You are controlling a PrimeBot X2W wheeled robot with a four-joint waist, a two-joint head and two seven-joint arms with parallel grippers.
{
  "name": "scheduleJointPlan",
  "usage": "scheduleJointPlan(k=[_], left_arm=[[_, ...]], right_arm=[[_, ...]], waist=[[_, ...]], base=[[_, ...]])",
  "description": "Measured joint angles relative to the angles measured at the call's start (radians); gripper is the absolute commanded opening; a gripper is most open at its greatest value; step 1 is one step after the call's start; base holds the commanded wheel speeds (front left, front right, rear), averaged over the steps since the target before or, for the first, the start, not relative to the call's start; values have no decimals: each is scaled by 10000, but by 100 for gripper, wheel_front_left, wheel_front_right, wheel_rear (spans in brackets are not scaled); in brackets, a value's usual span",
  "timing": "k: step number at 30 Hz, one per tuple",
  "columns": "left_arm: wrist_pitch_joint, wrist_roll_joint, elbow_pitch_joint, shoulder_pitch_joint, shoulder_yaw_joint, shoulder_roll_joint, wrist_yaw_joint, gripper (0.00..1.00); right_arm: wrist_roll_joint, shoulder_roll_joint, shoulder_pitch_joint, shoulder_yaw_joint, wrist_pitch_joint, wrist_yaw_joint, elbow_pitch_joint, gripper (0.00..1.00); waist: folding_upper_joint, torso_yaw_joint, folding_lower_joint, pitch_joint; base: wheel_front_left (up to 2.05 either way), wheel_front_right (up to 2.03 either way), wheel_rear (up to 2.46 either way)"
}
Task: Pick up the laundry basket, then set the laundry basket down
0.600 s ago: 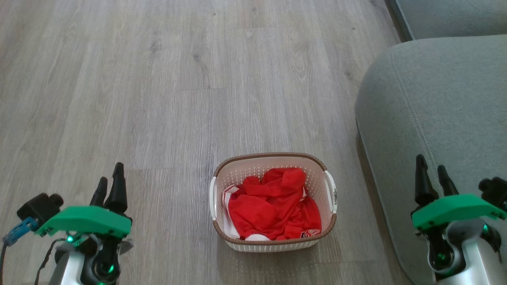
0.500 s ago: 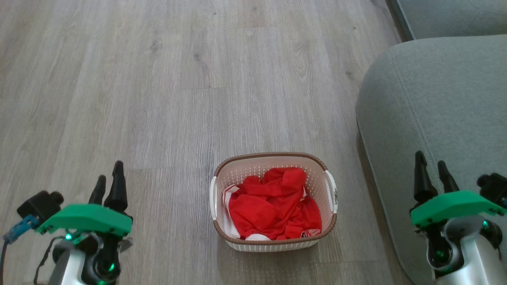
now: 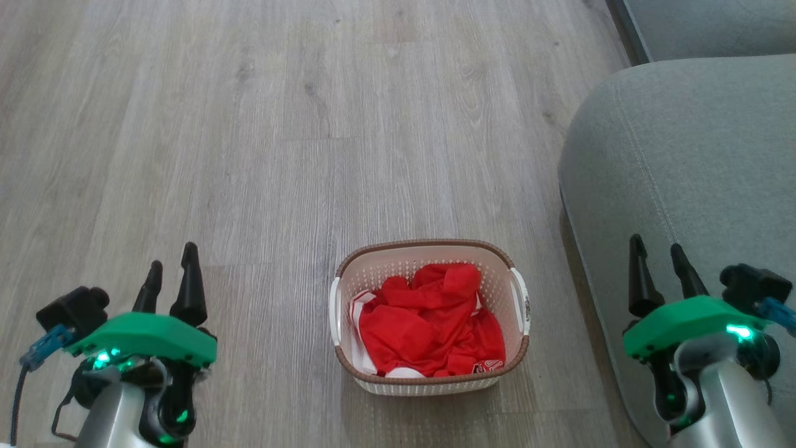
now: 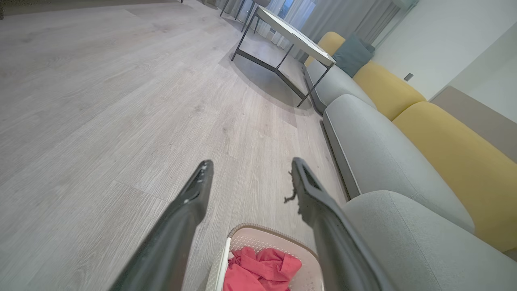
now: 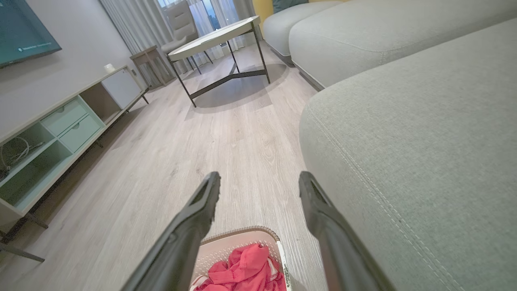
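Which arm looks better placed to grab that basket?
Left, probably: just floor lies between the left gripper and the laundry basket, while the right gripper hangs by the sofa.

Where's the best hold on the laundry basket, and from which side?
Probably take the left handle with the left gripper from the left, the right handle with the right gripper from the right. The laundry basket stands upright on the floor, a handle on each side wall facing an open gripper; red clothing fills the inside.

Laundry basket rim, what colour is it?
Brown, with a woven look; the rim tops the cream perforated laundry basket. The head view shows it best.
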Motion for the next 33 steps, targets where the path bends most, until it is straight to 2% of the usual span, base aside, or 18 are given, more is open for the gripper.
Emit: scheduleJointPlan(k=[18,33], left_arm=[[-495,1791,127,-308,-474,222,12,100],[-961,3143,324,-685,-798,453,403,100]], right_arm=[[-1632,-267,-571,585,-512,0,320,100],[-3331,-276,-975,675,-957,0,654,100]], waist=[[0,3,0,66],[0,-9,0,172]], base=[[0,0,0],[0,0,0]])
